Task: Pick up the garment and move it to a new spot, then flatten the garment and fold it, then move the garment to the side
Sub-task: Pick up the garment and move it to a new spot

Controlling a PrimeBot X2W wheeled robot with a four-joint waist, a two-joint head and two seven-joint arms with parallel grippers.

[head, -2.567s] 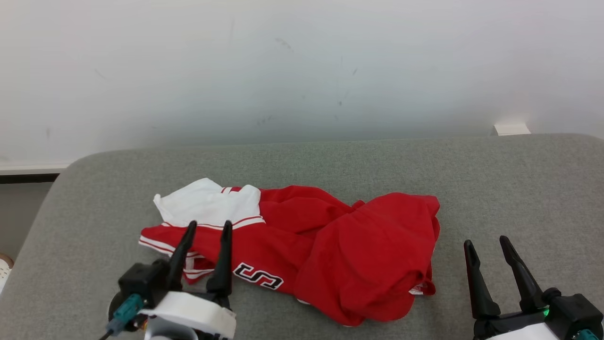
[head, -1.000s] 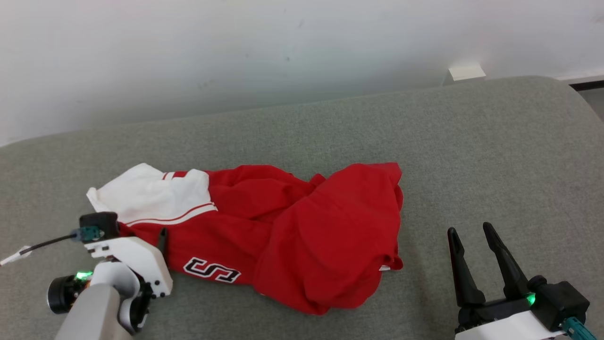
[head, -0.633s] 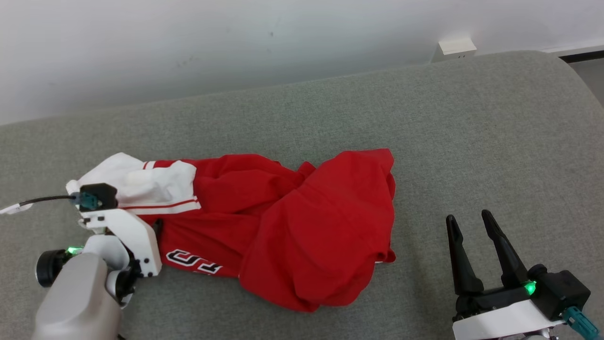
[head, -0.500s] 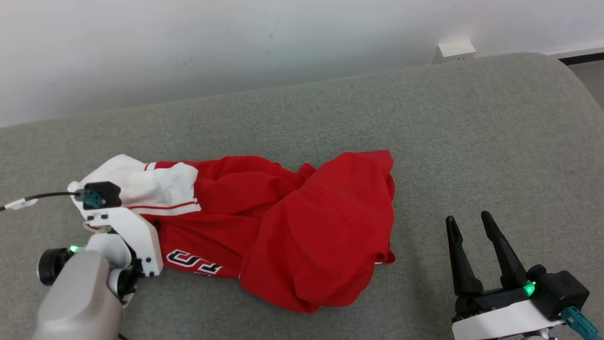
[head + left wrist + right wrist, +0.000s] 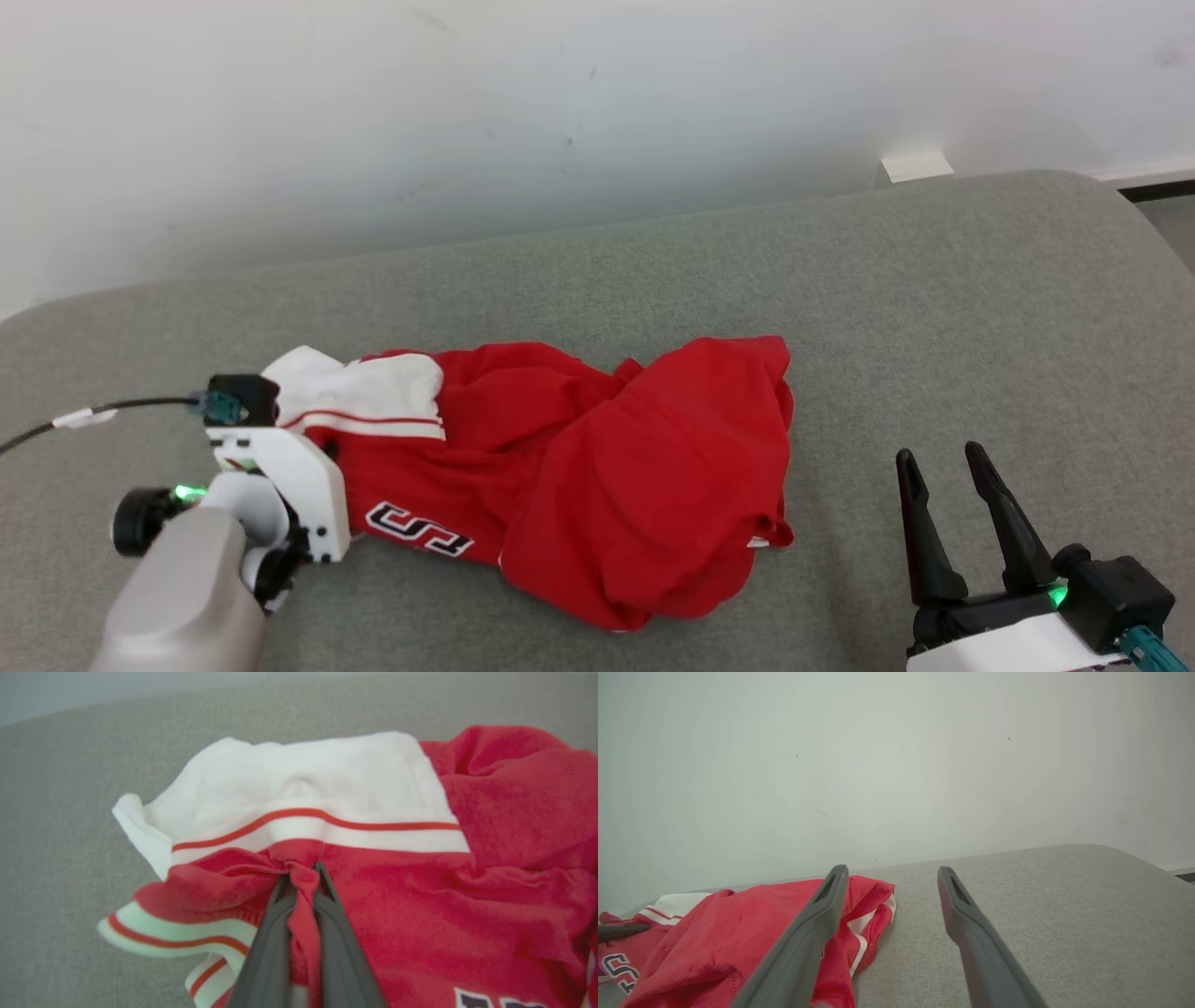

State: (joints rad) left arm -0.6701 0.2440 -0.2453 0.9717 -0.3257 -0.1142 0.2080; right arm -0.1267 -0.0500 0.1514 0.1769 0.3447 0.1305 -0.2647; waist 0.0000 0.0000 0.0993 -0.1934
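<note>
Pale white wall [image 5: 560,112] backs a broad grey fabric-covered pad [image 5: 934,308], where a crumpled red jersey garment with white striped trim [image 5: 607,467] lies a little left of the middle. At its left end the left gripper [image 5: 301,872] is pinched tight on a fold of red cloth just below the white striped band. The right gripper [image 5: 938,453] hovers near the garment's right edge, apart from it, its two dark fingers spread and holding nothing.
</note>
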